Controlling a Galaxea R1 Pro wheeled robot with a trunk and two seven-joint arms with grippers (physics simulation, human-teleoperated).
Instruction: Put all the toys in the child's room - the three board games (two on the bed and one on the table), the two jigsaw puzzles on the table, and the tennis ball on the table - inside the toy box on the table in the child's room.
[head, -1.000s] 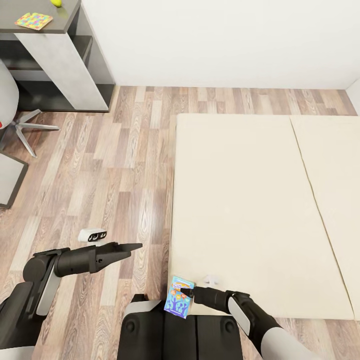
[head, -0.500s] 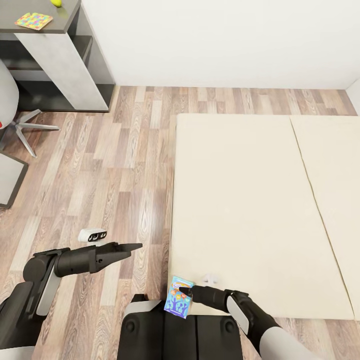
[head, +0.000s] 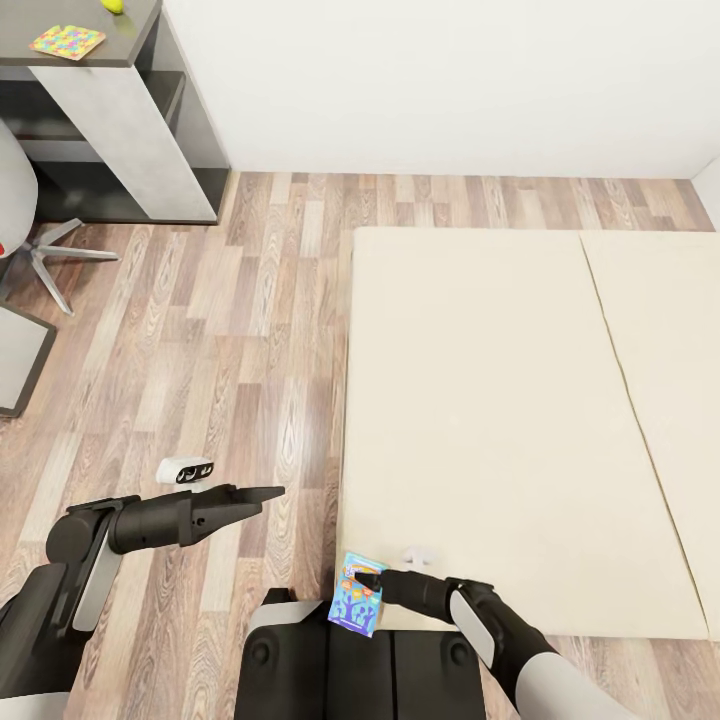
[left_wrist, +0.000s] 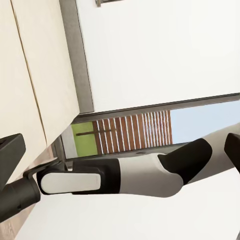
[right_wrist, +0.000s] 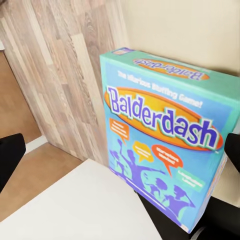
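My right gripper (head: 372, 580) is open at the small blue board game (head: 358, 594), a Balderdash box (right_wrist: 165, 145), which lies at the near left corner of the bed (head: 480, 400). The rest of the cream bed is bare. At the far left, on the dark low end of the table (head: 125, 35), lie a mosaic jigsaw puzzle (head: 67, 42) and the tennis ball (head: 113, 5). My left gripper (head: 265, 495) hovers open over the floor, pointing toward the bed. The toy box is out of view.
A swivel chair (head: 15, 190) stands at the left edge beside the table. Wood-plank floor (head: 250, 320) runs between the table and the bed. A white wall closes the far side. My dark base (head: 350, 660) sits right below the box.
My right forearm has shifted slightly leftward. The box, the left arm and the view have stayed almost the same.
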